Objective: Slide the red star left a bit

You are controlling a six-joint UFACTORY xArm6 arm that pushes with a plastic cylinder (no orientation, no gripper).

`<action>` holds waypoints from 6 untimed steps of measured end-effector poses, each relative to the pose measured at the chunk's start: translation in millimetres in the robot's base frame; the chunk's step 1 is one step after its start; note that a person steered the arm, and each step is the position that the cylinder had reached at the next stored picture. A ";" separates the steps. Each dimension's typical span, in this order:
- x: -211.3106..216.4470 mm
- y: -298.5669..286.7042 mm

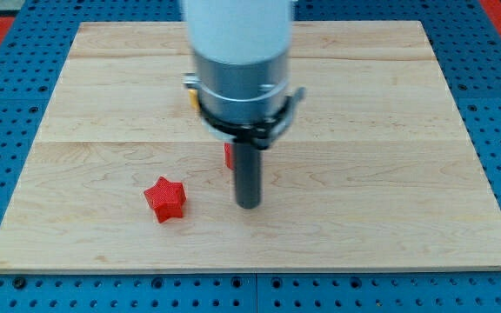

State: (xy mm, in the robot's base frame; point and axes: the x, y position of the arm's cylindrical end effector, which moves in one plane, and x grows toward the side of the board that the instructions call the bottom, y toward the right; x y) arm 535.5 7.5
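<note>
On the wooden tabletop point(390, 174), which sat on a blue perforated base point(7, 104), you had the red star point(165, 198) lying toward the view's lower left of centre, flat on the boards and touching nothing. Moving to the view's right from it, you would have seen a clear strip of bare wood, and then my tip point(248, 205), the lower end of the dark rod, standing on the tabletop near the star and at much the same height in the view; the two were apart, not in contact. Just above the tip and on the view's left edge of the rod, a second red block point(229, 156) showed only as a narrow sliver, so you could not have made out its shape. Higher up, at the view's left edge of the arm's grey and white body point(237, 52), a small bit of a yellow block point(194, 96) peeked out, most of it hidden, its shape also impossible to tell. This arm carried no jaws, so there was nothing released, clenched or grasping for you to report.
</note>
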 end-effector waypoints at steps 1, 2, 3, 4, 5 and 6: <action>-19.0 20.5; -48.6 17.1; -71.8 -3.4; -74.2 -34.6; -74.2 -65.1; -67.2 -71.7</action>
